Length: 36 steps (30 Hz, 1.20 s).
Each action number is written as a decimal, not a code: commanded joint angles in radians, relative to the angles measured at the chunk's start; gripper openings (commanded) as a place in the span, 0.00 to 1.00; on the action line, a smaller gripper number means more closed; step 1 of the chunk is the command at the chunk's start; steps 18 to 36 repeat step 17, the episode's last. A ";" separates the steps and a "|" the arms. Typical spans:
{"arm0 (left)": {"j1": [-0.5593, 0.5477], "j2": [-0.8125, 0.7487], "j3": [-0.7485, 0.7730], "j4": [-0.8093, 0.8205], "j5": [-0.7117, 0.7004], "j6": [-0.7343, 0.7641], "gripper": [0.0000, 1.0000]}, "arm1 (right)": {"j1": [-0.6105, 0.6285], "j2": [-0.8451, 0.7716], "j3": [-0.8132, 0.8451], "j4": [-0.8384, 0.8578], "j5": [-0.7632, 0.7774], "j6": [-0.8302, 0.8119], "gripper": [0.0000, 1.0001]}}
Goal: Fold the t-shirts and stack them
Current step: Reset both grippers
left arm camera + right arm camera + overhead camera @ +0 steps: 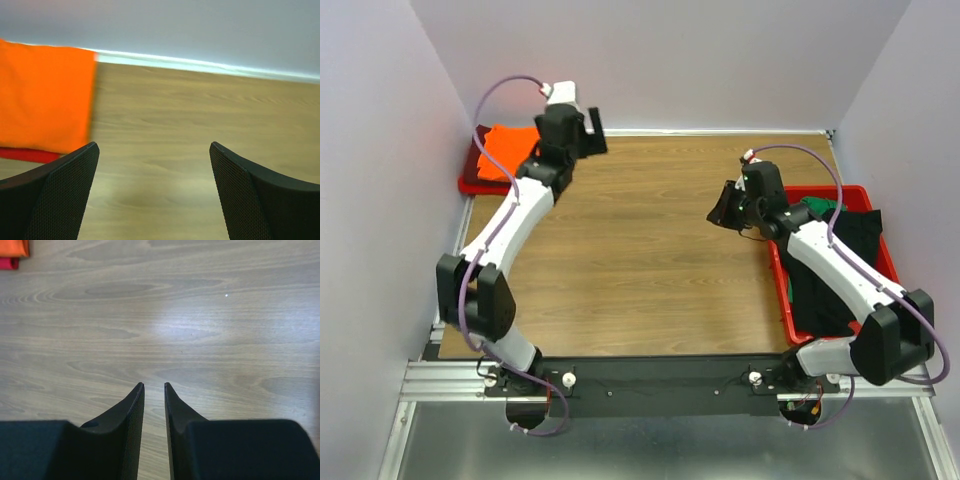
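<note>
While the orange shirt is lying folded upper left, your left gripper is hanging released. Your right gripper, clenched empty, is probably needing the black shirt at right next.

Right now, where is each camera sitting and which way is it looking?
Top external: above and behind, looking down at the table; left arm and right arm show.
Left wrist: on the left arm, facing across the wood to the back wall; open left pincer shows.
Right wrist: on the right arm, looking down at the wood; nearly shut right pincer shows.
Shared: all three catch the orange t-shirt.
</note>
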 commanded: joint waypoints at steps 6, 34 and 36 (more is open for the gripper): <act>-0.280 -0.295 -0.292 0.118 -0.050 -0.106 0.98 | 0.007 -0.135 -0.080 0.078 0.146 -0.006 0.30; -0.423 -0.488 -0.430 0.111 -0.085 -0.074 0.98 | 0.007 -0.195 -0.128 0.116 0.195 -0.015 0.30; -0.423 -0.488 -0.430 0.111 -0.085 -0.074 0.98 | 0.007 -0.195 -0.128 0.116 0.195 -0.015 0.30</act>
